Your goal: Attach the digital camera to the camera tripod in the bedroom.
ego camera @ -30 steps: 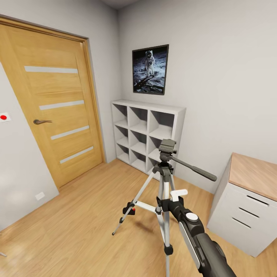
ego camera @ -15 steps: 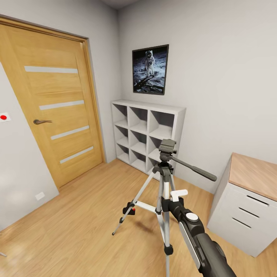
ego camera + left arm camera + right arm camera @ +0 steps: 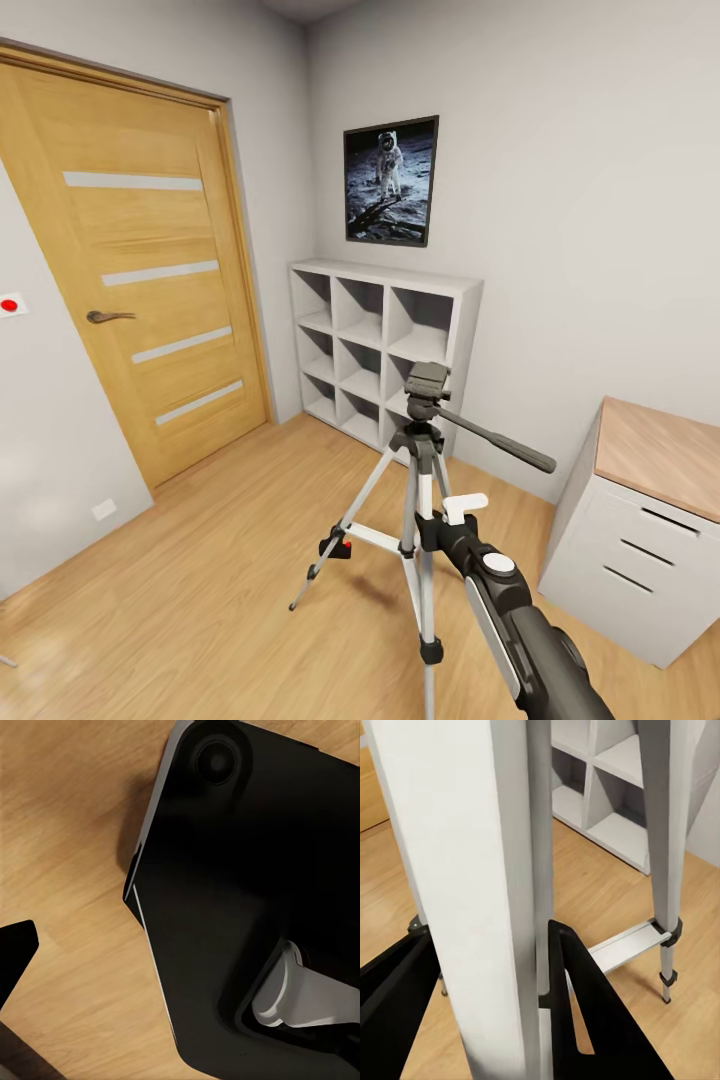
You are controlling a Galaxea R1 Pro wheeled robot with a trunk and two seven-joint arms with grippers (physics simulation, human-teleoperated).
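The bedroom's wooden door (image 3: 140, 260) filled the left wall, with a white cube shelf (image 3: 380, 350) in the corner. The camera tripod (image 3: 420, 470) stood on the wood floor (image 3: 200, 600) before the shelf. The right gripper (image 3: 487, 1020) had its jaws pinched on a silver tripod leg (image 3: 472, 885). I could not tell the left gripper's state.

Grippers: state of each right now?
Left gripper: cannot tell, one finger tip in view over the floor.
Right gripper: shut on the tripod leg, fingers either side.
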